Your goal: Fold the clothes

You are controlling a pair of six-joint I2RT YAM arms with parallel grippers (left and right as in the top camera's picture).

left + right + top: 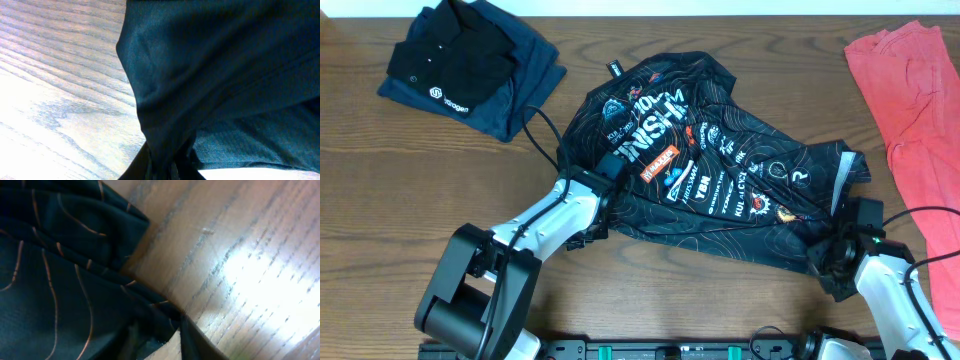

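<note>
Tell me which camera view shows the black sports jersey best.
Overhead: the whole jersey lies crumpled, sponsor logos showing. The left wrist view shows only plain dark fabric close up; the right wrist view, one edge with orange lines.

left arm: white links, black joints, black cable | right arm: white, black wrist, green LED

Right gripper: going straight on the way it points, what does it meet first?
The jersey: its edge lies right at the jaws of the right gripper, with more fabric beyond. Depth is unclear.
</note>
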